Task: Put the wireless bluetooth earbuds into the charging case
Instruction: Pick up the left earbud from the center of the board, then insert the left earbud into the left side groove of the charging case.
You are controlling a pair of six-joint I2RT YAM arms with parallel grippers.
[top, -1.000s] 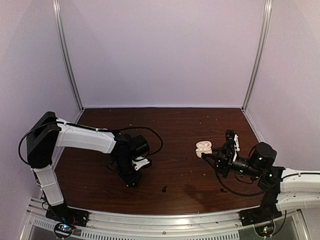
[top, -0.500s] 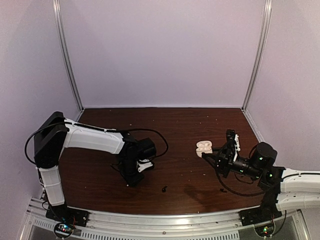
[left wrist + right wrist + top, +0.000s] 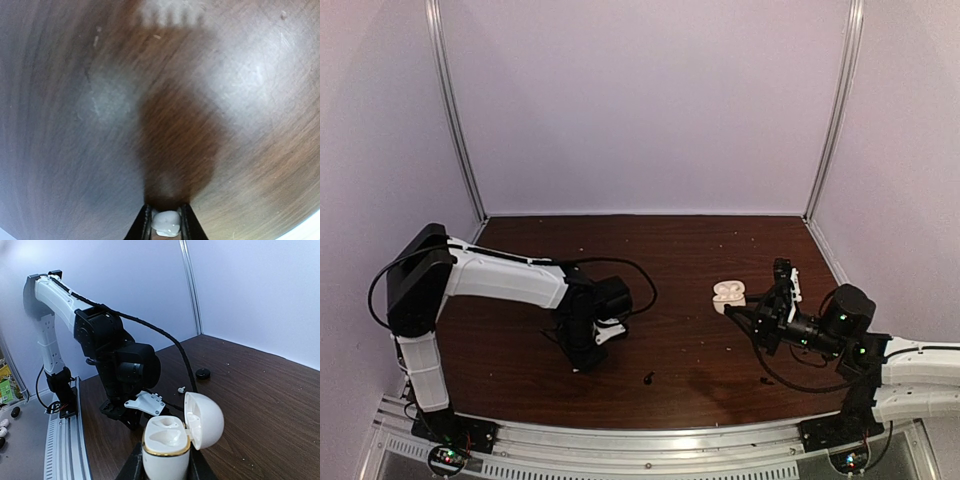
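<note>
Left gripper (image 3: pixel 165 226) first: its jaws are pressed in on a white earbud (image 3: pixel 166 221), pinched between the fingertips low over the table (image 3: pixel 240 90). We read this as a grip meant for lifting the bud off the wood and carrying it over.

Our right gripper (image 3: pixel 165 471) clamps the white charging case (image 3: pixel 165 442) by its lower body and holds it upright. The hinged lid (image 3: pixel 206 420) is swung open to one side, so both wells face up. We judge it is held this way as a steady, open target for the other arm. Both wells look empty. The case sits well apart from the left gripper, across the table toward the right arm.

A small black bud (image 3: pixel 648 378) lies on the wood near the left gripper, between the two arms, untouched.

A gold band rings the case's mouth. We can read no brand, label or writing anywhere.
</note>
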